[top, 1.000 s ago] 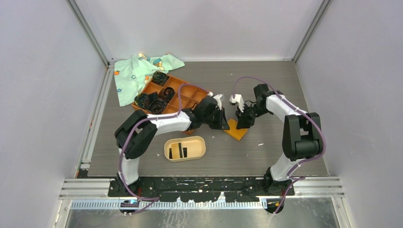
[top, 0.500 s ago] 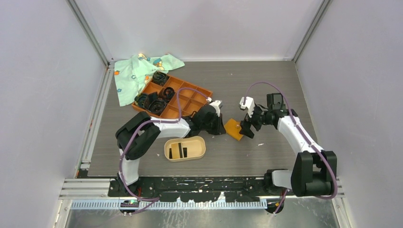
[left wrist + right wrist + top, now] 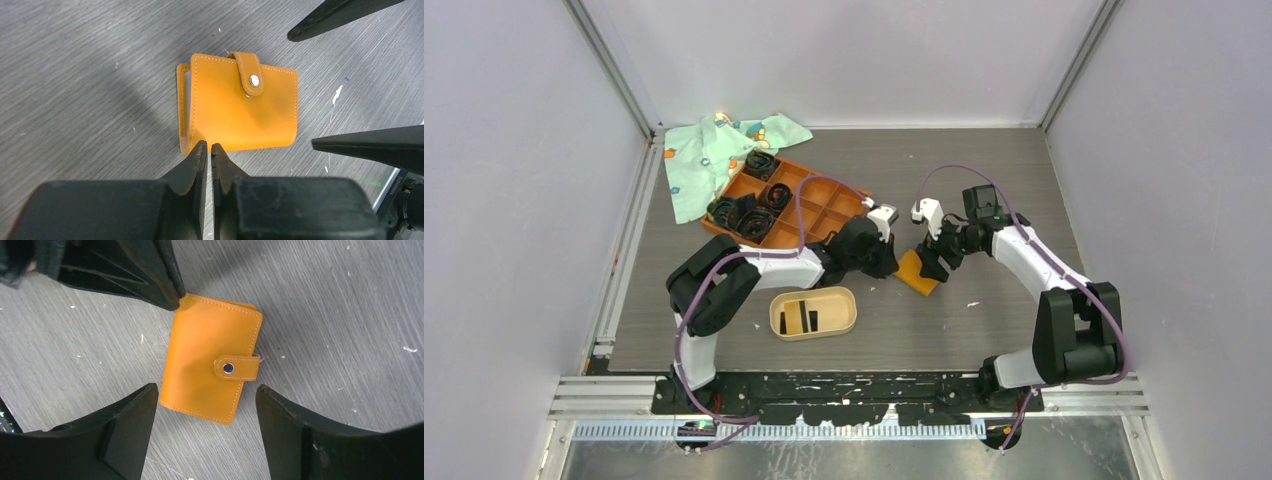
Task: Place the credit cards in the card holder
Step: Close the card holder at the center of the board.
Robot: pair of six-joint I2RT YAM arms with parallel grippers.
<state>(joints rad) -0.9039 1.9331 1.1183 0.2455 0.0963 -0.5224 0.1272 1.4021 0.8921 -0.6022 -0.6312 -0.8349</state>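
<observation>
Overhead rear view; both wrist views close above orange wallet (image 3: 237, 107)

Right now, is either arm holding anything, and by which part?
Nothing is held. The left fingers are shut at a corner of the orange wallet; the right fingers stand open over it.

The left claw (image 3: 890, 262) and right claw (image 3: 929, 266) cover parts of the orange wallet (image 3: 914, 276), whose inside is hidden. Near-left of it, the credit cards (image 3: 809, 318) in the card holder (image 3: 774, 315) are too small to count.
</observation>
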